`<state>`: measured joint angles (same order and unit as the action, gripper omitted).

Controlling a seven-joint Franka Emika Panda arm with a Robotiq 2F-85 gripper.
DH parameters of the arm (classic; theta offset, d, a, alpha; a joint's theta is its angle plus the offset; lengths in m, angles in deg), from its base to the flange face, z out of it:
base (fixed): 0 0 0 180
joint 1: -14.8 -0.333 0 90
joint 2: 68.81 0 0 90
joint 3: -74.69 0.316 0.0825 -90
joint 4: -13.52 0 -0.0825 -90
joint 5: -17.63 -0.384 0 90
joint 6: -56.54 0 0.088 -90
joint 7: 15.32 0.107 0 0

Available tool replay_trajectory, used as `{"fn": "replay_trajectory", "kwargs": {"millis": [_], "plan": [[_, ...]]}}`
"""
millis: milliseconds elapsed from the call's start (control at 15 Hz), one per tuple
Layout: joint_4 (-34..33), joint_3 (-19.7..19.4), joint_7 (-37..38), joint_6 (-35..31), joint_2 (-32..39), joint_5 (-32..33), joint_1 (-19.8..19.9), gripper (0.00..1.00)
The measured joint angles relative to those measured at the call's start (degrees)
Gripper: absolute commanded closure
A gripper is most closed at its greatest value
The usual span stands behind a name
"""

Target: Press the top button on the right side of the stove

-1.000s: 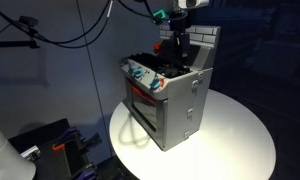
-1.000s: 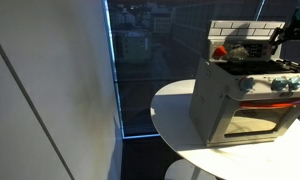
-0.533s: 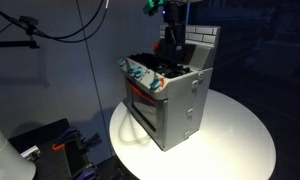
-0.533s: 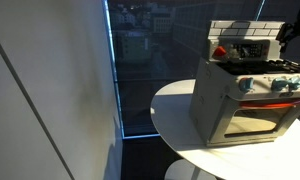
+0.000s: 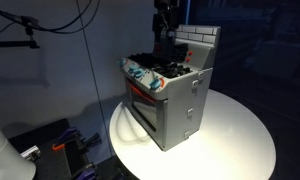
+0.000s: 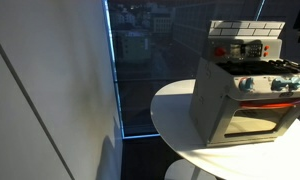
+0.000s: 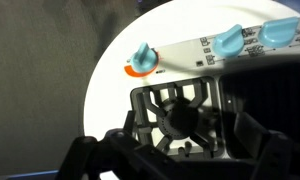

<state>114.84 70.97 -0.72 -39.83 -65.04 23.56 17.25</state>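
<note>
while the jaws hang above the stove [image 5: 185, 105], over a burner [image 7: 180, 118], they stand wide, empty.

Both exterior views share the stove [image 5: 175, 105], wrist view peers closely down
</note>
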Motion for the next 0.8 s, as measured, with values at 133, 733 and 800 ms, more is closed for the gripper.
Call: {"fn": "replay_trajectory", "kwargs": {"millis": [133,733,800], "plan": [[0.0,0.3,-1.3,1.9,-1.5,0.0,0.0,0.0],[5.7,1.3,-7.3,0.7,-12.1,0.0,-0.1,0.0],[7.0,1.4,-8.4,-0.5,-13.3,0.0,-0.1,0.0]]}}
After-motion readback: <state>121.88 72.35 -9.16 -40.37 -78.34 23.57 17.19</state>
